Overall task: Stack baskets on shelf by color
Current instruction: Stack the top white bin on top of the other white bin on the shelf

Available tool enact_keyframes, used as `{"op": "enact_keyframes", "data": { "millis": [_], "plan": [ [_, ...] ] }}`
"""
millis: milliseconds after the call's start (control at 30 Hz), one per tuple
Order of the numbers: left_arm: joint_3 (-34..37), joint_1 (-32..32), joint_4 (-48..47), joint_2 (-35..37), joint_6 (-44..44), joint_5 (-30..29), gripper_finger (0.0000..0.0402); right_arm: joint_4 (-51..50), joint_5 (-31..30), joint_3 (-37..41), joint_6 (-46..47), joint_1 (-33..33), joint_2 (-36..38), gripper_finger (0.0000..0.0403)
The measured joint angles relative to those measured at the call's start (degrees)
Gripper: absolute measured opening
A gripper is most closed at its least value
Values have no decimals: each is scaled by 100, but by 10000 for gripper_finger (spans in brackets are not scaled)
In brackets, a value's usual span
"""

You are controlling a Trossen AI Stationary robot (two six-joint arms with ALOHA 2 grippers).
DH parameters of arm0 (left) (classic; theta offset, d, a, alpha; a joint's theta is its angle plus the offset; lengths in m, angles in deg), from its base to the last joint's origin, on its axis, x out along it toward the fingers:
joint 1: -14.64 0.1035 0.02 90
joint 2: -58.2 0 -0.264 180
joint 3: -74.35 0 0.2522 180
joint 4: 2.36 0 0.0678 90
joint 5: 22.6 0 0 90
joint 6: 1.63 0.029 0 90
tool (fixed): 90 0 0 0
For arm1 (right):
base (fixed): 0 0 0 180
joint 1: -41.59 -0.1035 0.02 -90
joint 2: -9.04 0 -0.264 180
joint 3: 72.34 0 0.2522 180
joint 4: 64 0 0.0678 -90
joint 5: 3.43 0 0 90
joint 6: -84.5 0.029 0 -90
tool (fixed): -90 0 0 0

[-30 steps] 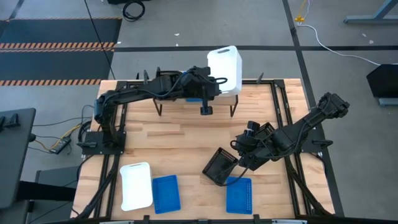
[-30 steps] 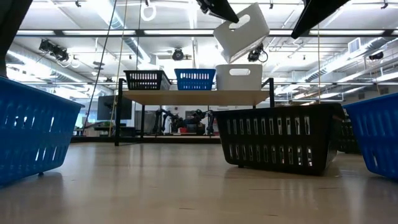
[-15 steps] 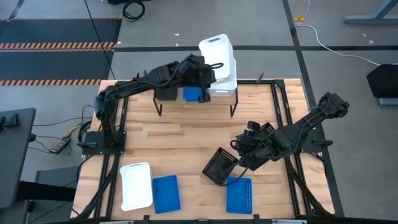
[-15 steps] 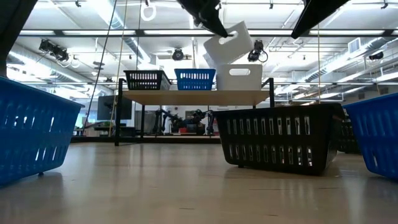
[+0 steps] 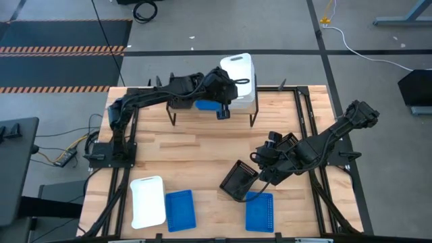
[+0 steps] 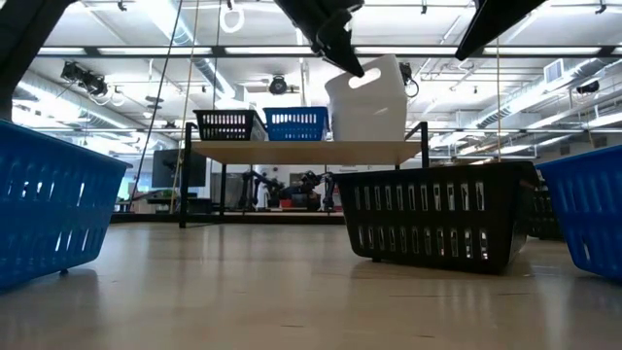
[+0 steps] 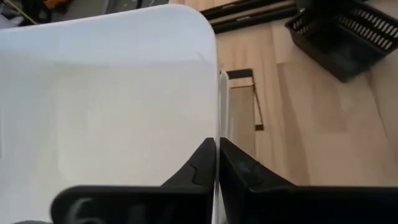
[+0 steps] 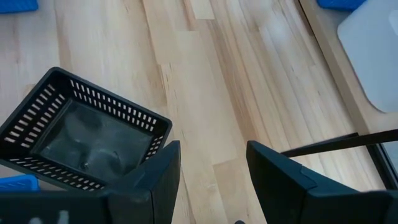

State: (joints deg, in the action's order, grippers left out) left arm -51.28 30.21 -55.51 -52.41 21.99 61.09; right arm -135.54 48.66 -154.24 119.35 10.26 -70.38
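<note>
My left gripper [image 5: 226, 91] is shut on a white basket [image 5: 241, 75] over the right end of the shelf [image 6: 301, 152]. In the low view this basket [image 6: 369, 92] is still tilted, its lower part merging with the white basket beneath it. A black basket [image 6: 229, 124] and a blue basket [image 6: 296, 123] stand on the shelf to its left. My right gripper [image 8: 214, 180] is open, well above the table beside the corner of another black basket [image 8: 87, 137], which rests on its bottom [image 6: 437, 258]. No finger touches it. My left gripper pinches the rim of the white basket's near-facing wall [image 7: 217, 134], toward its left corner, beside the handle slot [image 6: 360, 80]. One finger [image 7: 200, 167] is inside and one outside. The fingers slant down from above and from the table's left. The basket hangs tilted.
On the near part of the table lie a white basket [image 5: 148, 201] and two blue baskets [image 5: 179, 209] [image 5: 259, 210]. The black basket [image 5: 238, 179] stands just beyond the right blue one. Bare wood [image 5: 196, 145] lies between the shelf and these baskets.
My left gripper has come down over the shelf's right end, swinging a little toward the table's left and back. The white basket it holds was tilted high above the shelf's white basket; now it is lower and less tilted, covering that basket. The right arm has kept still.
</note>
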Motion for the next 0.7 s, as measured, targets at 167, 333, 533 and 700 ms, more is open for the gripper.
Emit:
{"op": "enact_keyframes", "data": {
  "millis": [167,333,533,700],
  "plan": [
    [0,-124,6,27,4,-2,25,0,0,0,-17,0,0,191],
    [0,-233,1,35,17,-192,27,0,0,0,-20,0,0,191],
    [0,-275,10,37,17,-712,39,0,0,0,-25,0,0,191],
    [0,-267,1,94,-2,-1027,66,-2,0,0,-28,0,0,191]
  ]
}}
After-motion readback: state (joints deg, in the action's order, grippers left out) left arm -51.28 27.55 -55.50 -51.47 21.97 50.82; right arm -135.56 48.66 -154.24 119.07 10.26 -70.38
